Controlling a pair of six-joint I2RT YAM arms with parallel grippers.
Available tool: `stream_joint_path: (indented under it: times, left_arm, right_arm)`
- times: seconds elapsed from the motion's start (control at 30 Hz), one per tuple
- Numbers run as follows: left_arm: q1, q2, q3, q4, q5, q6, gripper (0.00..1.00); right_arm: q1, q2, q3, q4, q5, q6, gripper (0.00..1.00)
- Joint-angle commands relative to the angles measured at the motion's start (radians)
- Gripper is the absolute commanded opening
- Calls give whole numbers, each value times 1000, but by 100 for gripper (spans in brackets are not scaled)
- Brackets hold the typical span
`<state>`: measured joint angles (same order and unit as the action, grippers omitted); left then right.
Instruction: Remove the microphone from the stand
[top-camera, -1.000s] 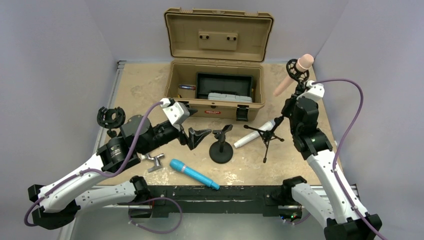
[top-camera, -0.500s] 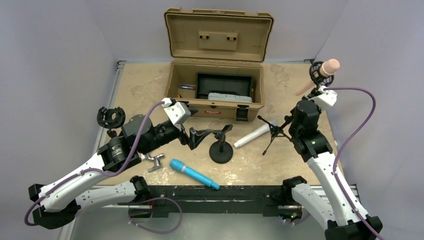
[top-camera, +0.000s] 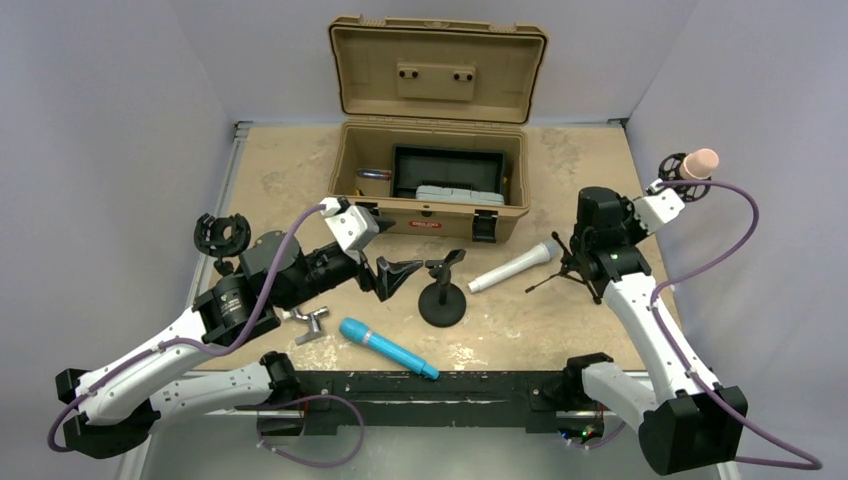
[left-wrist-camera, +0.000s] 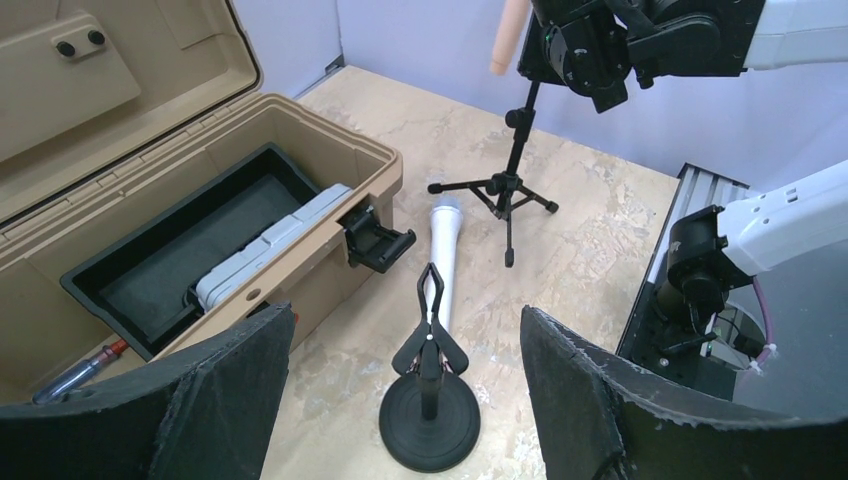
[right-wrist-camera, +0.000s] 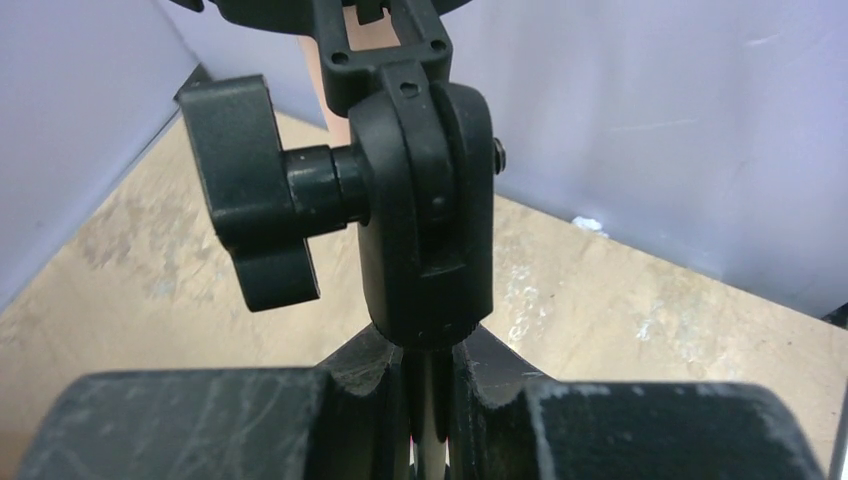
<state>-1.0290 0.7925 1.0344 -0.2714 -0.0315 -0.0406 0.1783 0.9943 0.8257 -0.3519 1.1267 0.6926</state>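
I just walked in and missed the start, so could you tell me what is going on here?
The right gripper is shut on the pole of the tripod stand, whose shock mount holds the pink microphone, not yet removed. The left gripper hangs open near the clip stand, holding nothing. A white microphone lies on the table between the two stands.

Pink mic (right-wrist-camera: 315, 60) mostly beyond top edge, rt wrist view.

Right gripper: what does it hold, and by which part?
The tripod stand, by its thin pole just below the swivel joint, between the shut fingers.
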Motion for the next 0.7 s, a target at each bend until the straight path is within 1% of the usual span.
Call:
stream_joint_path:
  times: [0.0, 0.03, 0.1, 0.33, 0.47, 0.67]
  left_arm:
    - [-8, -17, 16, 25, -2, 10, 81]
    - [-8, -17, 17, 26, -2, 10, 81]
    - [-8, -15, 17, 25, -1, 10, 81]
    - [-10, -21, 18, 26, 2, 7, 81]
    - [-11, -19, 18, 25, 3, 7, 81]
    - [-11, -20, 18, 26, -1, 8, 81]
  right_arm:
    - [-17, -58, 52, 105, 145, -17, 0]
    - [-19, -59, 53, 117, 162, -36, 0]
    - [-24, -51, 72, 84, 184, -21, 0]
    - [-23, -30, 49, 59, 173, -39, 0]
    - [-17, -11, 40, 100, 170, -95, 0]
    - [45, 49, 29, 117, 180, -117, 0]
